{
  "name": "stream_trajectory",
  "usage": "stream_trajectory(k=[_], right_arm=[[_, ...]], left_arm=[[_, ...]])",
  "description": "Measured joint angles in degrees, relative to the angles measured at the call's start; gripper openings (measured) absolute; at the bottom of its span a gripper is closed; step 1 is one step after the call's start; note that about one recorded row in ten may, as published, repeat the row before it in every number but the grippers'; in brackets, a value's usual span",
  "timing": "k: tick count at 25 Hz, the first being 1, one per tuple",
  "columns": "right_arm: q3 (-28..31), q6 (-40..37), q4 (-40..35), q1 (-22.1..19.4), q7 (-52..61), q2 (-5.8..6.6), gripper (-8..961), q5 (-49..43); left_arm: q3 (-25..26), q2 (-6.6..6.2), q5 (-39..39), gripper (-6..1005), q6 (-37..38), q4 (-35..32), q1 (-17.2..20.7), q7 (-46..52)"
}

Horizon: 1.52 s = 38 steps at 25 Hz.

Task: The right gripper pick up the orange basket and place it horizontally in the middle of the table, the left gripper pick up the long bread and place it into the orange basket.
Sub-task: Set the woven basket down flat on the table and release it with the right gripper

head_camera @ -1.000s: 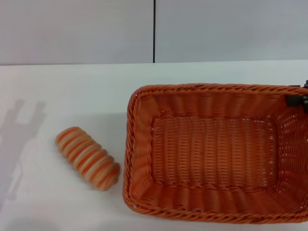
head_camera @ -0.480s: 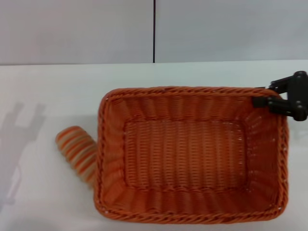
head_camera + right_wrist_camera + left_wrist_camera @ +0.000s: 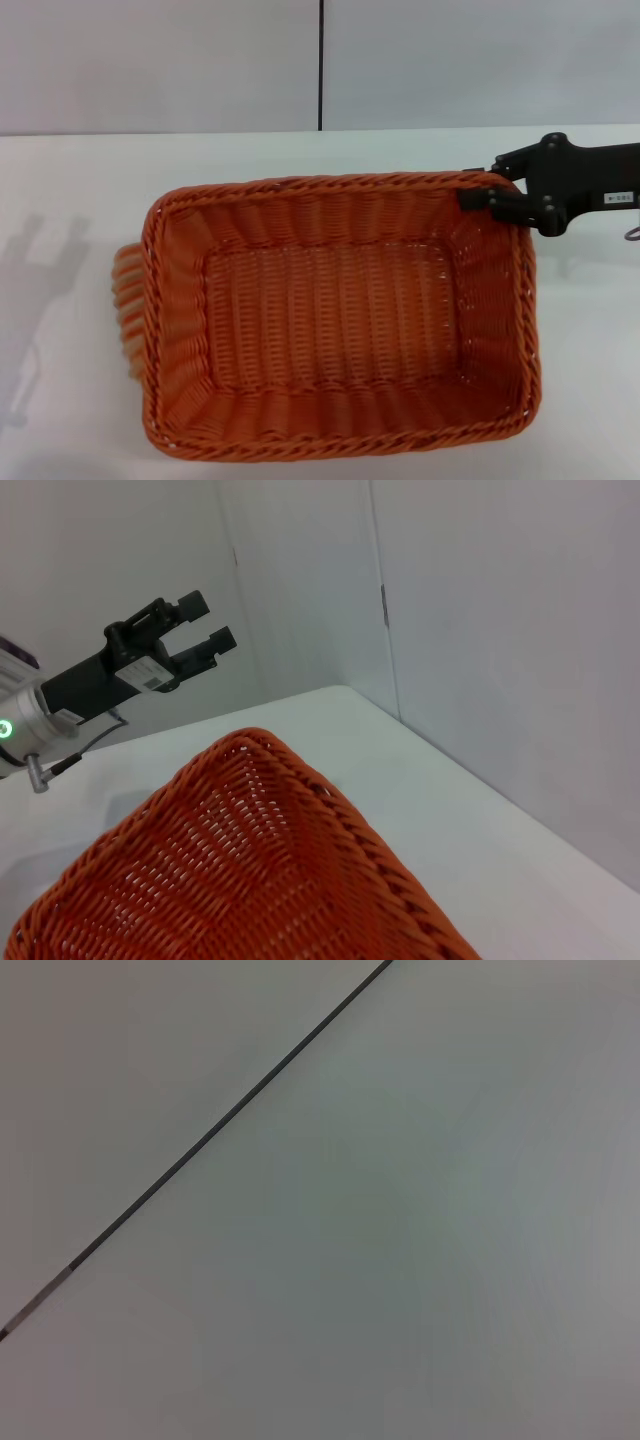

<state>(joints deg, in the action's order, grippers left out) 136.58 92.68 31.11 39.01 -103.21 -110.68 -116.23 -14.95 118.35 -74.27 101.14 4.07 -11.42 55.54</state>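
Count: you've got one long bread (image 3: 127,300), one orange basket (image 3: 335,320), and two grippers across the views.
Left gripper (image 3: 195,630): you can't see it from the head camera; only the right wrist camera catches it, held up in the air beyond the basket's (image 3: 230,870) corner, its two fingers spread with a clear gap and nothing between them.
Left wrist camera: only a plain pale surface crossed by one thin dark line, so it won't help you.
Long bread: look at the left edge of the basket; just a few striped ridges peek out past the rim, the rest is hidden behind the basket wall.
Orange basket: it fills the middle of the white table (image 3: 80,180), long side across, open side up.
Right gripper (image 3: 480,197): it comes in from the right and its fingers are clamped on the basket's far right corner, pinching the braided rim.
Hard to make out: you cannot tell whether the basket touches the table or the bread.
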Motion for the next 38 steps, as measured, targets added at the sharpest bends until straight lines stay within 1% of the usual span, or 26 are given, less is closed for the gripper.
stream_trajectory(k=[4,6,7,10,11,12,14,16,22,30,38], right_arm=[[0.1,-0.1,-0.5,0.2,-0.1,-0.13,172,0.1],[0.9,1.4,-0.3,-1.2,0.3,-0.06,172,0.5],[0.9,1.4,-0.3,-1.2,0.3,-0.06,173,0.5],[3.1,3.7,0.0,-3.7,0.5,0.91,173,0.7],[5.1,5.7,0.2,-5.2,0.7,1.71,173,0.8],[5.1,5.7,0.2,-5.2,0.7,1.71,173,0.8],[6.5,7.4,0.5,-6.4,0.9,2.38,174,0.8],[7.2,8.3,1.2,-7.7,1.2,2.73,174,0.8],[7.2,8.0,1.3,-8.0,1.3,2.74,173,0.8],[7.0,7.1,1.2,-7.3,1.3,2.58,174,0.5],[6.1,5.5,0.6,-5.9,1.0,1.80,173,0.3]], left_arm=[[0.0,-0.05,0.0,813,-0.1,-0.1,0.0,0.1],[0.0,-0.13,0.0,813,-0.1,-0.1,0.1,0.1],[0.0,-0.14,0.0,813,-0.1,-0.1,0.1,0.1],[0.0,-0.15,0.0,813,-0.2,-0.2,0.3,0.1],[0.2,-0.15,0.0,813,-0.4,-0.2,0.4,0.1],[0.2,-0.15,0.0,814,-0.4,-0.2,0.4,0.1],[0.3,-0.15,0.0,814,-0.5,-0.2,0.3,0.1],[0.3,-0.15,0.0,814,-0.5,-0.3,0.1,0.1],[0.2,-0.14,0.0,814,-1.6,-0.5,-1.1,0.1],[0.3,-0.15,0.0,813,-1.4,-0.5,-1.2,0.3],[0.4,-0.14,0.0,813,-1.5,-0.5,-1.3,0.3]])
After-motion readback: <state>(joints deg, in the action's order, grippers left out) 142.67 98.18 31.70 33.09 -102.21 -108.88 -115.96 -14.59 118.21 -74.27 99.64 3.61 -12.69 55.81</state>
